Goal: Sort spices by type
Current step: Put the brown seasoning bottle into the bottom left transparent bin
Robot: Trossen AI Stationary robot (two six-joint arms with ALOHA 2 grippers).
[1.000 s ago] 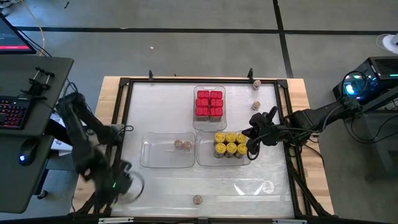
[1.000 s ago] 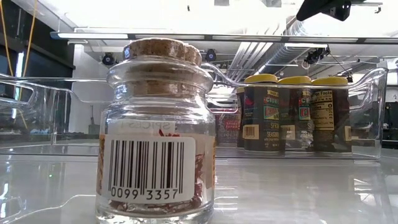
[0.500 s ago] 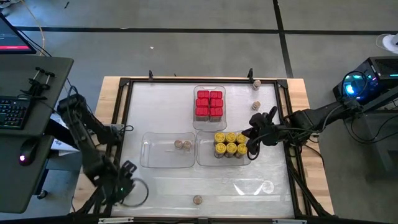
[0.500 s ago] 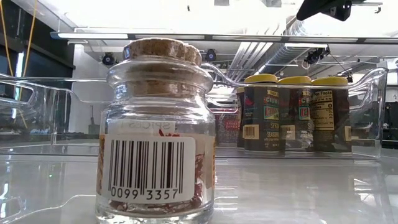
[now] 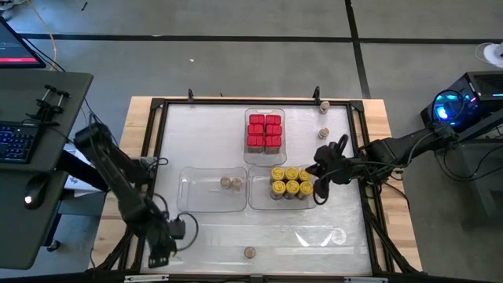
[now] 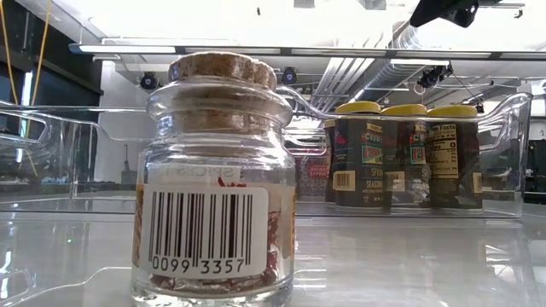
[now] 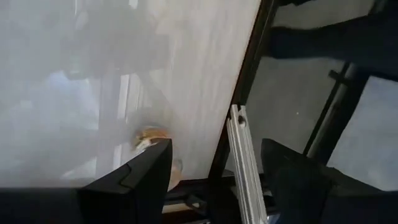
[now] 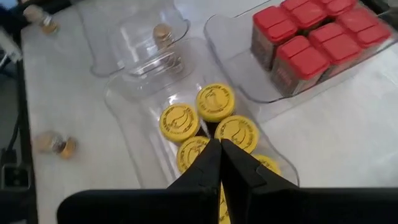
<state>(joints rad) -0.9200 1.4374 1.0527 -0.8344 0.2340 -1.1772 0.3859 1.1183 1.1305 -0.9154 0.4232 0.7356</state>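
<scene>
I've got the left gripper [image 5: 167, 245] down at the near left corner of the table [image 5: 346, 236], its fingers [image 7: 134, 180] spread apart with nothing between them, and past them its wrist camera catches one cork-topped jar [image 7: 151, 138] lying just ahead on the tabletop. That same kind of small jar [image 6: 215, 179] fills my low view, upright, barcode facing me; from above it's the lone one [image 5: 249, 252] near the front edge, well apart from the trays. My right gripper [image 5: 321, 174] hangs over the right end of the tray [image 5: 258, 203] of yellow-lidded jars [image 5: 290, 181], fingers pressed together and gripping nothing; its wrist view looks down on those yellow lids [image 8: 215, 101]. The red boxes [image 5: 265, 131] sit packed in the far centre tray [image 5: 265, 112]. The left clear tray [image 5: 189, 203] holds two tan jars [image 5: 230, 182] side by side. Two more tan jars [image 5: 323, 120] stand loose near the far right corner, and the lone one [image 5: 338, 236] stands near the front middle.
</scene>
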